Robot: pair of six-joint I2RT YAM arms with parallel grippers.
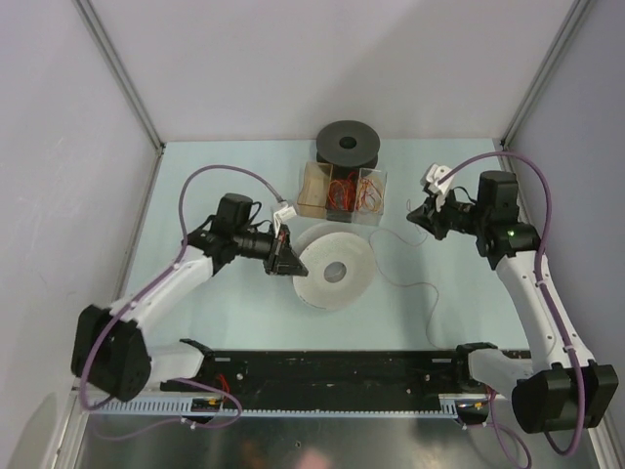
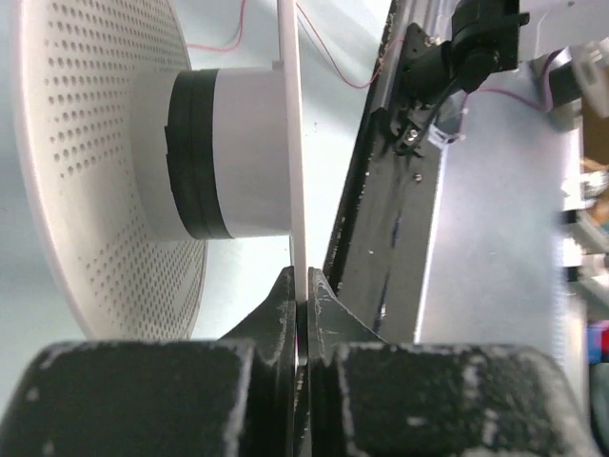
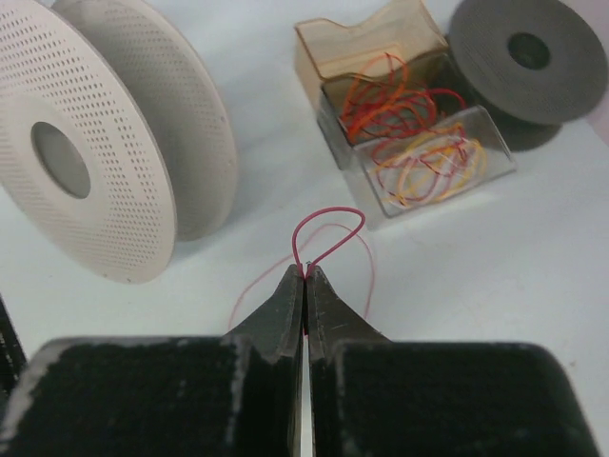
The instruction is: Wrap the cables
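A white perforated spool lies mid-table. My left gripper is shut on the rim of one of its flanges, seen edge-on between the fingertips. The thin pink cable curves over the table from the spool towards the right. My right gripper is shut on the cable; a small red loop of it sticks out past the fingertips, above the table. The spool also shows in the right wrist view.
A clear box holding red and yellow wire coils stands behind the spool, with a black spool behind it. A black rail runs along the near edge. Enclosure walls stand at left, right and back.
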